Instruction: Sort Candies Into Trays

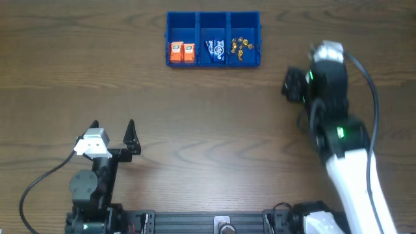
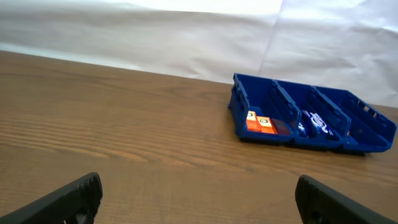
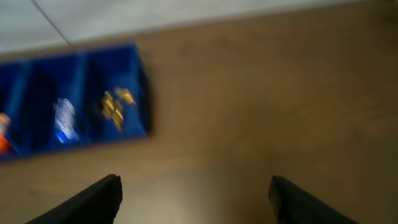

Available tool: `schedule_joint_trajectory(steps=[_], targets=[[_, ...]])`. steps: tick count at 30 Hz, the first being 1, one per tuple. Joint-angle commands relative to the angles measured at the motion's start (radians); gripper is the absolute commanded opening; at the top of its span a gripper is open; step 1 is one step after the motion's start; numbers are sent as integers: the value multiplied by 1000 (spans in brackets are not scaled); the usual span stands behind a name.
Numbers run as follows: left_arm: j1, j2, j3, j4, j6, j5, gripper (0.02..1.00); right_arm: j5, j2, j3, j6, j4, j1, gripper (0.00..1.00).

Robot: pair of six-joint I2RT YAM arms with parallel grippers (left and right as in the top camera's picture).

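Right gripper (image 3: 196, 200): fingers spread wide, nothing between them, bare wood of the table (image 1: 195, 110) beneath. In the top view it sits to the right of the blue tray (image 1: 182, 27), near it but apart. From its own camera the tray's nearest end shows ahead, blurred. Left gripper (image 1: 114, 132): also wide open and empty, low over the table close to its own base, well apart from the tray, which lies far ahead of it. Tray rests flat on the wood at the far side of the table, with three compartments side by side. Left compartment: two orange candies (image 1: 182, 53), side by side and touching, against the near wall. Middle compartment: blue-wrapped candy (image 1: 215, 51); how many pieces, cannot tell. Right compartment: small heap of gold candies (image 1: 238, 47), loosely clustered. A black cable (image 1: 372, 78) loops off the right arm. White backdrop (image 2: 155, 37) stands behind the table's far edge in the left wrist view.
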Motion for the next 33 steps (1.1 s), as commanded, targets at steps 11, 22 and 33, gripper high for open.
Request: schedule_joint_trajectory(steps=[11, 22, 33], targets=[[7, -5, -19, -34, 6, 18, 998, -133, -763, -779, 8, 451, -98, 998], [7, -5, -19, -34, 6, 18, 996, -133, -930, -914, -79, 536, -130, 998], [7, -5, -19, -34, 6, 18, 998, -254, -1030, -913, -235, 434, -153, 998]])
